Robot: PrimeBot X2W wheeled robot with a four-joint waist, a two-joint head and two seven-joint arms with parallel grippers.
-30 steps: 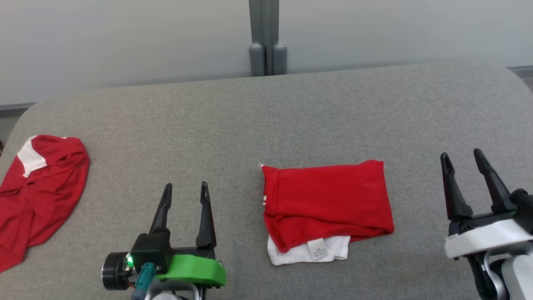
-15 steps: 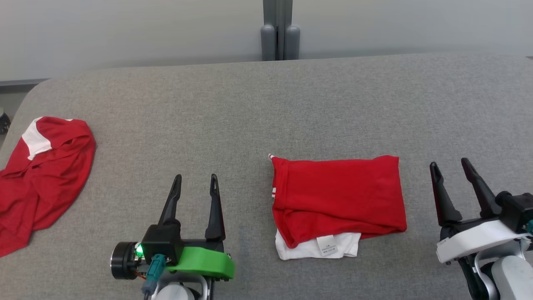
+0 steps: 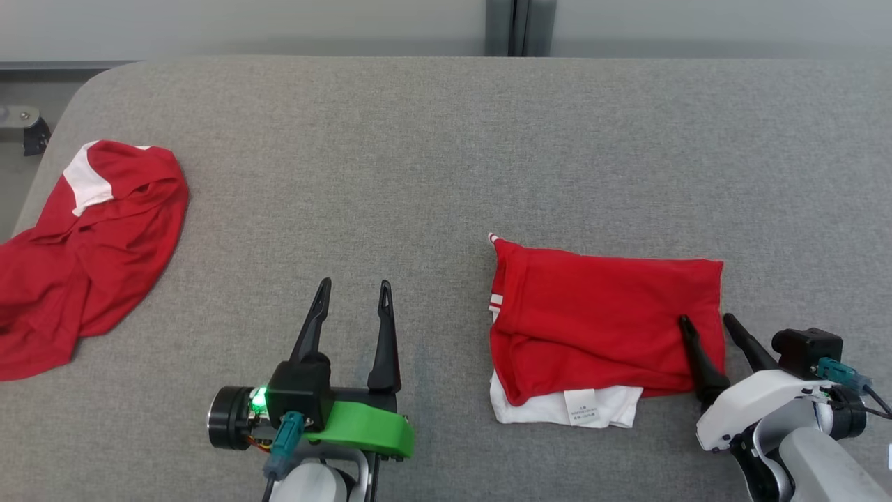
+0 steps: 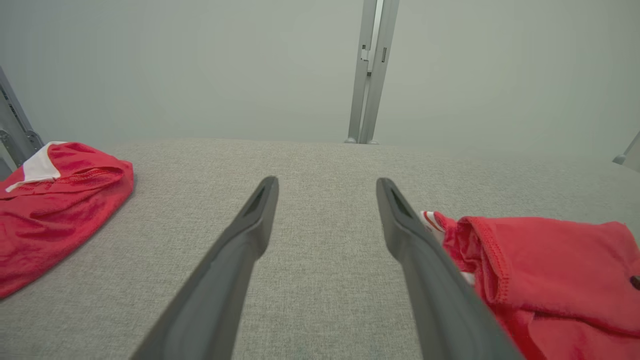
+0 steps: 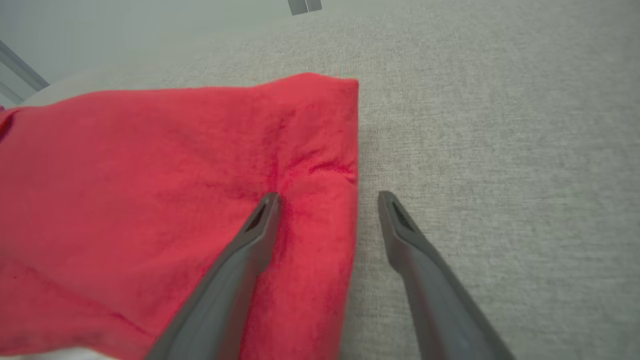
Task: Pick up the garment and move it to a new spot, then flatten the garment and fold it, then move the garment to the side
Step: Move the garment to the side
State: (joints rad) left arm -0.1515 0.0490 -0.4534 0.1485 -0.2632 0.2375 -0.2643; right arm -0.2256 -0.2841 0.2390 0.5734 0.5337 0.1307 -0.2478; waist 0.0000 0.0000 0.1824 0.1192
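The folded red garment (image 3: 599, 328) lies right of centre on the grey table (image 3: 418, 139). The right gripper (image 3: 707, 319) stands open astride its right edge, gripping nothing; the left gripper (image 3: 355, 283), also open and empty, hovers left of it.

Nothing here can really be read. One small white label (image 3: 582, 406) sits on the white layer of the folded red garment (image 3: 606, 317), toward the near edge of the table (image 3: 418, 174) — it carries a few lines of dark print, too tiny to make out.
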